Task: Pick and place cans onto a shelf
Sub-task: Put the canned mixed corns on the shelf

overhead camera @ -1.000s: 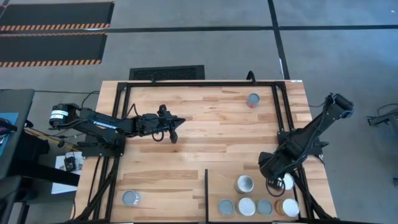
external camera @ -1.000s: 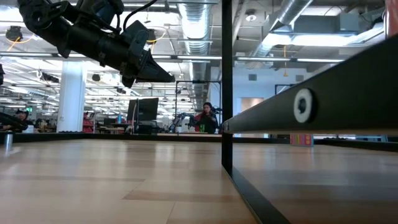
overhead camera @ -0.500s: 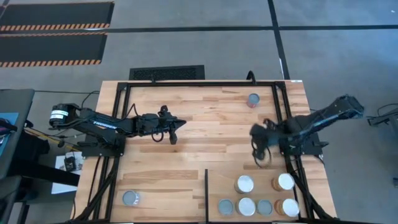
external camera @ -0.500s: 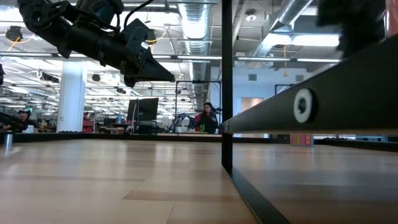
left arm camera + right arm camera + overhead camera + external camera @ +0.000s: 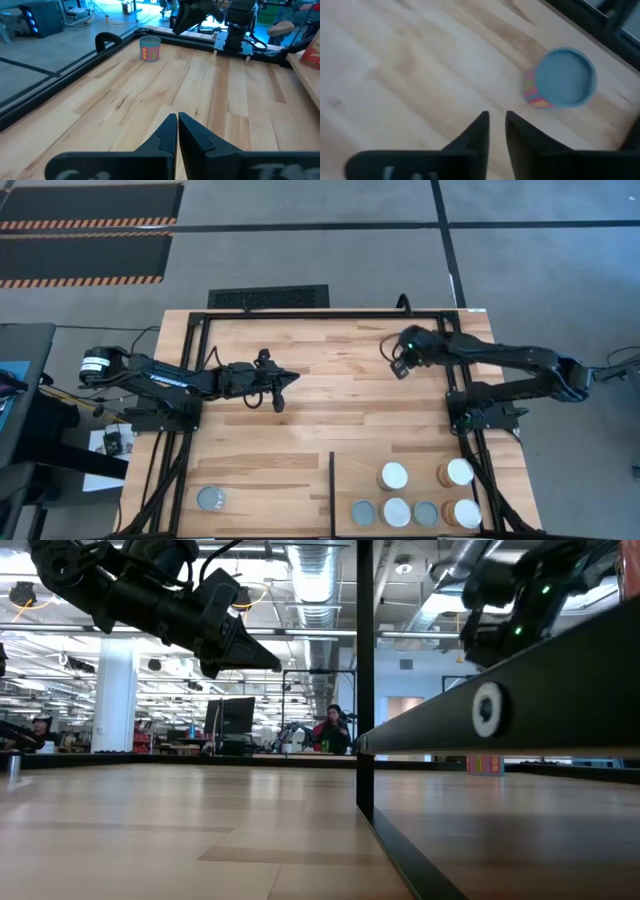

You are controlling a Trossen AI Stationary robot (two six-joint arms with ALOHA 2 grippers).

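Observation:
A can (image 5: 560, 77) with a grey-blue top and a pink-orange side stands upright on the wooden tabletop near the far right corner. It also shows in the left wrist view (image 5: 149, 48). My right gripper (image 5: 496, 122) hovers above the table just short of this can, its fingers a narrow gap apart and empty; in the high view (image 5: 399, 363) it covers the can. Several cans (image 5: 397, 512) stand on the shelf (image 5: 350, 470) at the near right, beside the black divider bar (image 5: 331, 490). One can (image 5: 209, 499) stands at the near left. My left gripper (image 5: 283, 380) is shut and empty, held above mid-table.
A black metal frame (image 5: 300, 313) edges the table on all sides. Bare wood lies between the two arms. The low view looks past the divider post (image 5: 365, 680) into the room, where a person (image 5: 330, 730) sits far behind the table.
My right gripper has left the cans on the shelf at the near right and swung toward the table's far edge, ending above the lone can at the far right. The cans on the shelf stay where they were.

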